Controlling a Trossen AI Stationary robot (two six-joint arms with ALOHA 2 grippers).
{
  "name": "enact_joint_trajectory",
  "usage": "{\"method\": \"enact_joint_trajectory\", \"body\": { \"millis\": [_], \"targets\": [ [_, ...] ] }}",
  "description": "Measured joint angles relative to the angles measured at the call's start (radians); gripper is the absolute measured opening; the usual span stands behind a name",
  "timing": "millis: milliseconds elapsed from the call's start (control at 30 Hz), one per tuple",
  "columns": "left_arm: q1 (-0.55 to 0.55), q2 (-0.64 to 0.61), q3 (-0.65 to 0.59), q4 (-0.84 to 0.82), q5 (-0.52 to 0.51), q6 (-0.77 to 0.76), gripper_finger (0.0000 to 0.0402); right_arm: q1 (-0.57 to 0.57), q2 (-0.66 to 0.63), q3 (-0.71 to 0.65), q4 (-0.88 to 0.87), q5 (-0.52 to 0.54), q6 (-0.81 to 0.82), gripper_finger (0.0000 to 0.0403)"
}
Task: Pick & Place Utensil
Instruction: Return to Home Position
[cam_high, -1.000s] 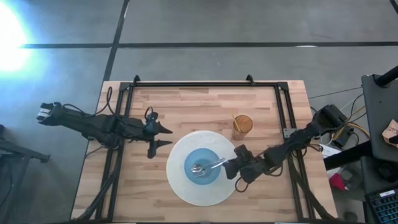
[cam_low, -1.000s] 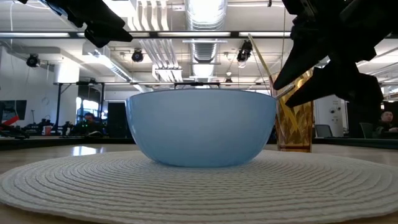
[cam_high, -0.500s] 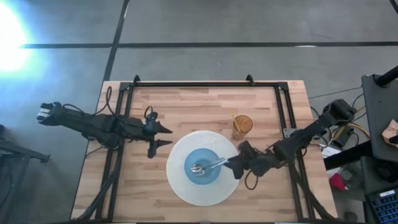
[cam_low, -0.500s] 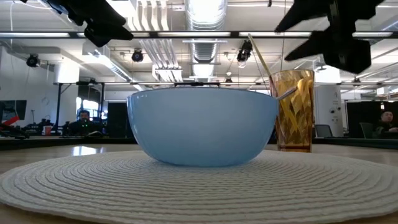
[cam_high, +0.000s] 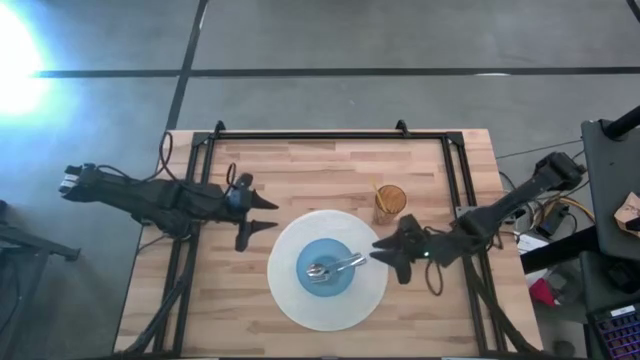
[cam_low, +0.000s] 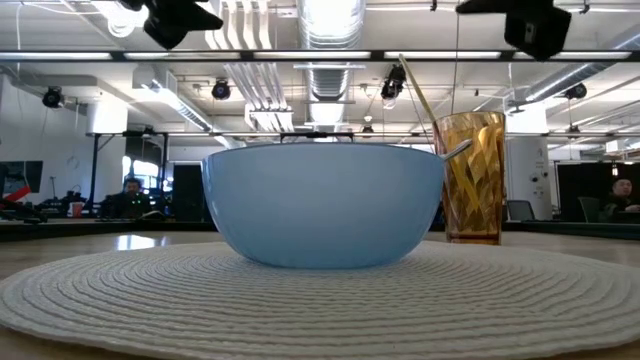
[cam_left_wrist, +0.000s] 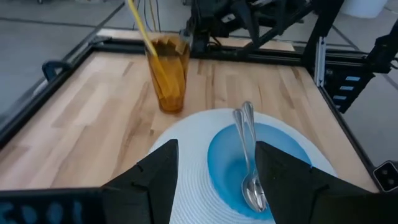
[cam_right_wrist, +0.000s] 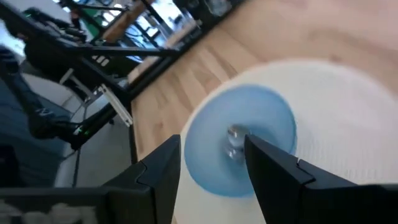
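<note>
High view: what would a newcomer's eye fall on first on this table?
First comes the blue bowl at the middle of the round white mat, with silver utensils lying in it. An amber glass stands on the bare wood beside the mat, on the right arm's side. The left end effector and the right end effector hang open and empty above the mat's two sides.

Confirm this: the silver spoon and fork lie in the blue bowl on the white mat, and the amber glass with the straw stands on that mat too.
Not quite. The amber glass stands on the bare wooden table beside the white mat, not on it, as the high view shows. The rest holds: the silver spoon and fork lie in the blue bowl on the mat.
</note>
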Motion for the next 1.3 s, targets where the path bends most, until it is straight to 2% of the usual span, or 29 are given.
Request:
{"method": "enact_joint_trajectory", "body": {
  "millis": [267, 367, 600, 867, 1033, 1133, 1200, 1300],
  "targets": [
    [0.000, -0.030, 0.031, 0.000, 0.000, 0.076, 0.0188, -0.002, -0.151, 0.000, 0.002, 0.106, -0.322, 0.0167],
    [0.001, -0.057, 0.033, -0.001, 0.000, 0.092, 0.0167, -0.002, -0.204, 0.000, 0.003, 0.116, -0.428, 0.0158],
    [0.005, -0.142, 0.027, 0.000, -0.001, 0.153, 0.0098, -0.009, -0.280, 0.000, 0.022, 0.216, -0.691, 0.0126],
    [0.005, -0.245, -0.001, -0.005, -0.042, 0.185, 0.0008, -0.050, -0.307, 0.000, 0.123, 0.213, -0.946, 0.0075],
    [0.007, -0.319, -0.062, 0.019, -0.095, 0.174, 0.0003, -0.090, -0.329, 0.000, 0.155, 0.201, -1.038, 0.0038],
    [0.009, -0.361, -0.117, 0.065, -0.101, 0.164, 0.0001, -0.120, -0.348, 0.000, 0.159, 0.140, -1.059, 0.0015],
    [0.009, -0.393, -0.158, 0.090, -0.122, 0.163, 0.0000, -0.140, -0.357, 0.000, 0.162, 0.100, -1.060, 0.0010],
    [0.010, -0.438, -0.215, 0.118, -0.161, 0.161, 0.0000, -0.162, -0.359, -0.007, 0.161, 0.093, -1.059, 0.0008]
  ]
}}
